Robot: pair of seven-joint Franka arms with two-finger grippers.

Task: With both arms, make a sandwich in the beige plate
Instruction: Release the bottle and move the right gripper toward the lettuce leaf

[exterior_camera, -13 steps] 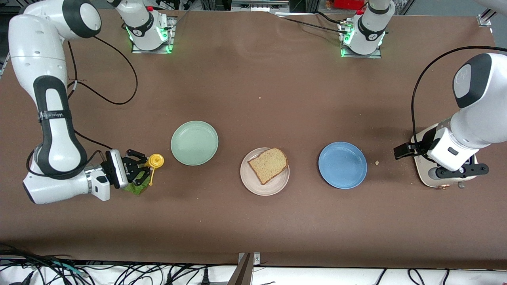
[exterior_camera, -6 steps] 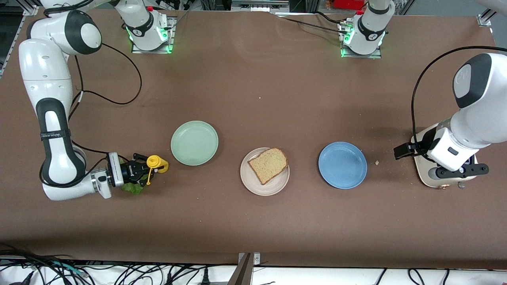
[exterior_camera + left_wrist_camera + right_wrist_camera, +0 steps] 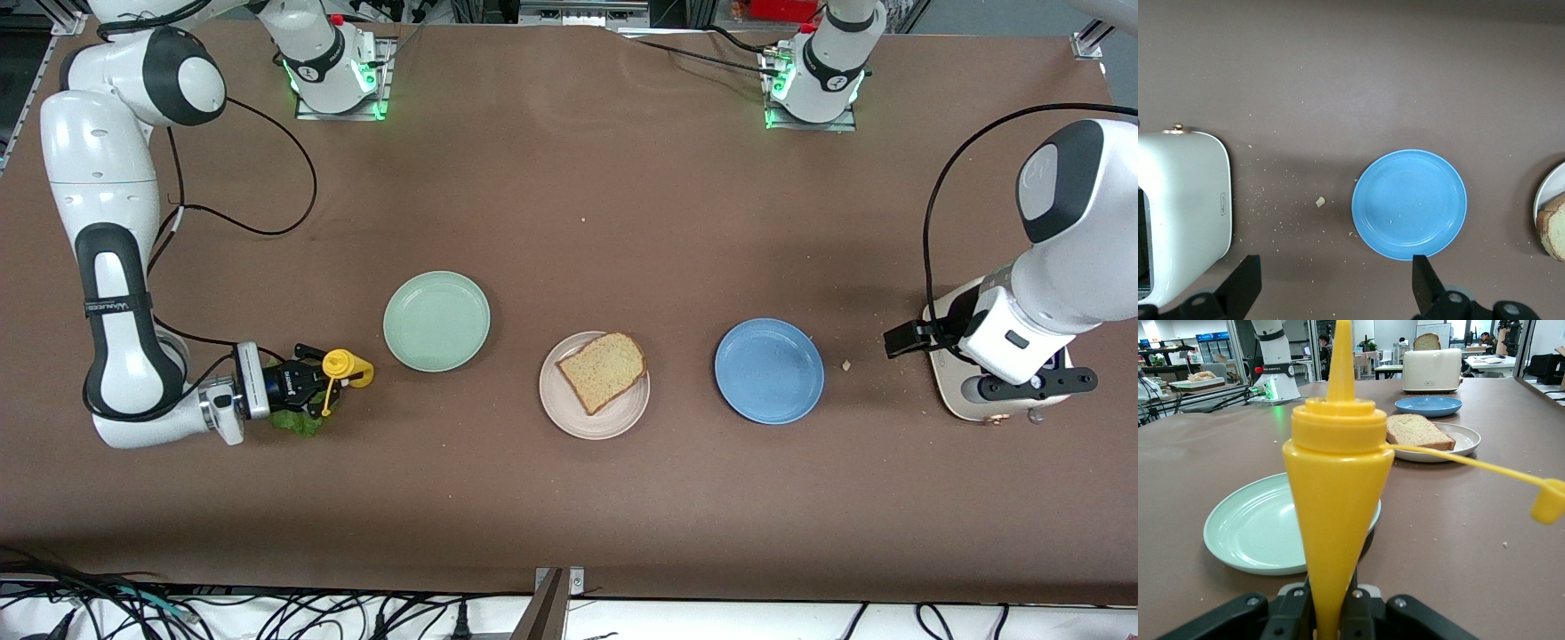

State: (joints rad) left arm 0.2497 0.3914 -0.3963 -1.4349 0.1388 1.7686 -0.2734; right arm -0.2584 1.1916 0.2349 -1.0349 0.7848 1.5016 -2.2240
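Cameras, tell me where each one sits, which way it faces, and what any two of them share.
Front view: high across the table, facing both arm bases; shows both arms.
Left wrist view: on the left arm, looking down at the blue plate and toaster; left pincer open.
Right wrist view: low on the right arm, looking along the table; right pincer shut on the yellow bottle.
Shared: the bread slice on the beige plate shows in all three.

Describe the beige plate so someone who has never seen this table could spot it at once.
Three round plates stand in a loose row across the brown table. The beige plate is the middle one, nearest the front camera, between the mint-green plate and the blue plate. Only it carries a bread slice.
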